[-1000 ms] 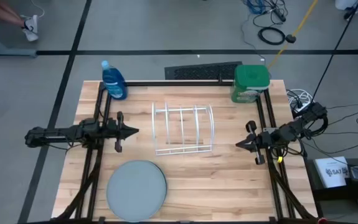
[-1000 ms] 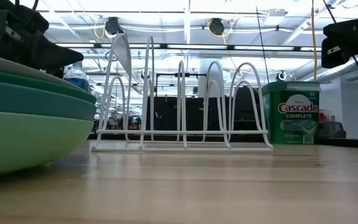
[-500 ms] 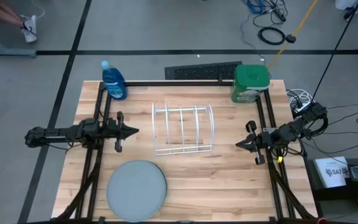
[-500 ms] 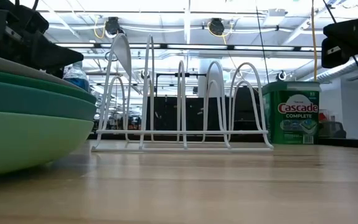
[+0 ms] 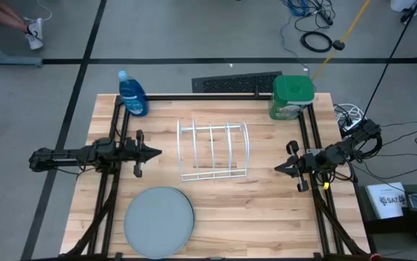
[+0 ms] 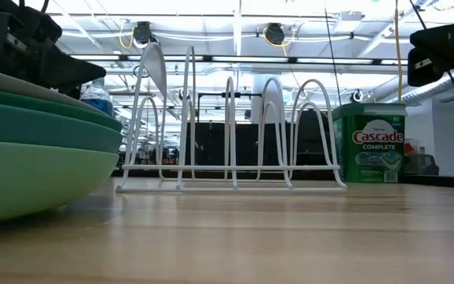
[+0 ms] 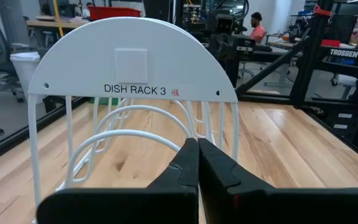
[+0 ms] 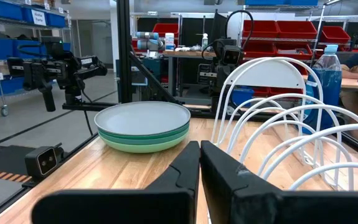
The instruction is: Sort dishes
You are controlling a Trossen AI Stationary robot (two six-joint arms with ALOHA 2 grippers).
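The dishes sit in one stack (image 5: 159, 221) near the table's near edge, left of centre, its base flat on the wood. The grey plate (image 8: 142, 117) is on top. Below it the low view shows the dark green (image 6: 29, 101), teal (image 6: 37, 126) and light green plate (image 6: 29, 177). My left gripper (image 5: 158, 153) hovers left of the white wire rack (image 5: 213, 151), shut and holding nothing. My right gripper (image 5: 277, 168) hovers right of the rack, shut and holding nothing. In their own views the left gripper (image 7: 198, 144) faces the rack's end plate (image 7: 132, 62), and the right gripper (image 8: 200, 145) faces rack and stack.
A blue bottle (image 5: 132, 94) stands at the far left corner and a green detergent tub (image 5: 292, 96) at the far right corner. A dark metal frame (image 5: 215, 95) runs along the table's far edge and down both sides. Bare wood lies between the stack and the right arm.
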